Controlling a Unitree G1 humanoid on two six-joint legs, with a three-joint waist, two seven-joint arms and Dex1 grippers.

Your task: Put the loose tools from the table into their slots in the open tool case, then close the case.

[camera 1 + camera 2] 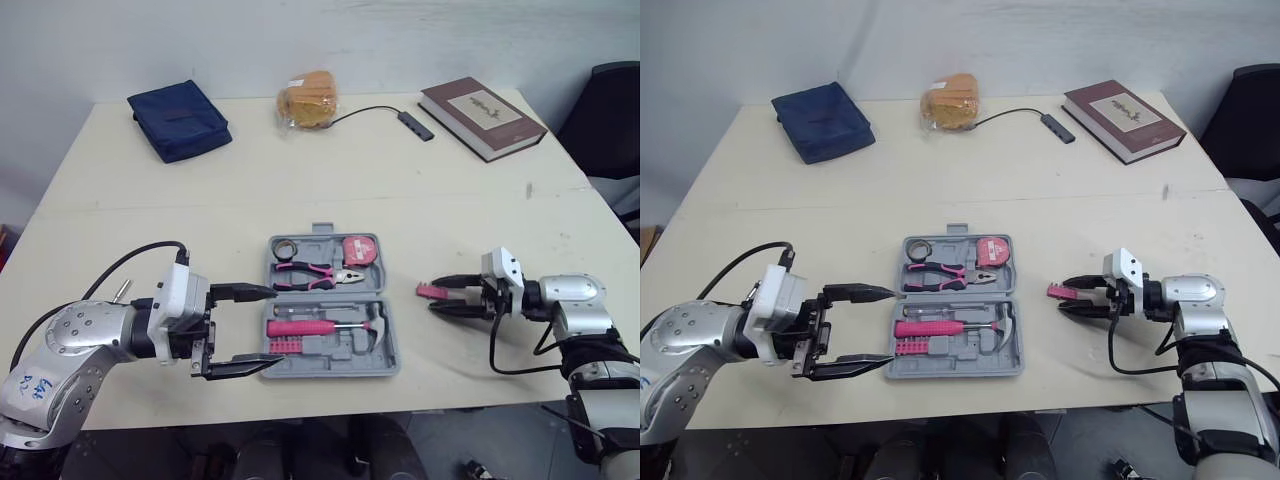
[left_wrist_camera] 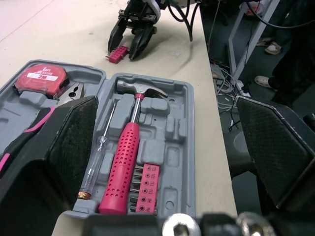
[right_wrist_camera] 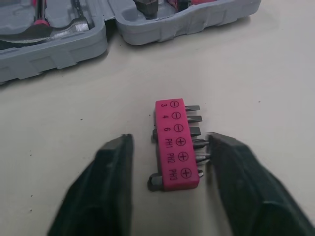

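The loose bit holder (image 3: 176, 147) is pink and lies flat on the bench (image 1: 450, 200), a little to the right of the open tool case (image 1: 393, 345) and not touching it. The right end effector (image 1: 438, 300) is down at bench level with its fingers (image 3: 114, 189) spread apart, one on each side of the holder, not clamped on it. In the right wrist view the bit tips sit right up against one finger, and I honestly can't tell if they touch. The other finger has a clear gap. The labels read 3, 4, 6, PH1, PH2, PH3.

The left end effector (image 1: 272, 328) is at the left edge of the case, opened wide and holding nothing. Its near fingertip covers the case's near left corner.

In the case, the far half holds a red tape measure (image 1: 357, 250), pliers (image 1: 312, 275) and a dark roll of tape (image 1: 283, 247). The near half has a pink-handled hammer (image 2: 129, 157), a second bit holder (image 2: 146, 189) and a slim clear-handled screwdriver (image 2: 98, 157).

Hard to see:
- **Head views:** most of the loose holder shows, between and beyond the right fingertips.
- **Left wrist view:** one finger blocks the pliers' handles.

On the far side of the bench are a navy pouch (image 1: 180, 118), a bagged bun (image 1: 310, 100), a USB hub (image 1: 415, 124) on its cable and a book (image 1: 483, 117).
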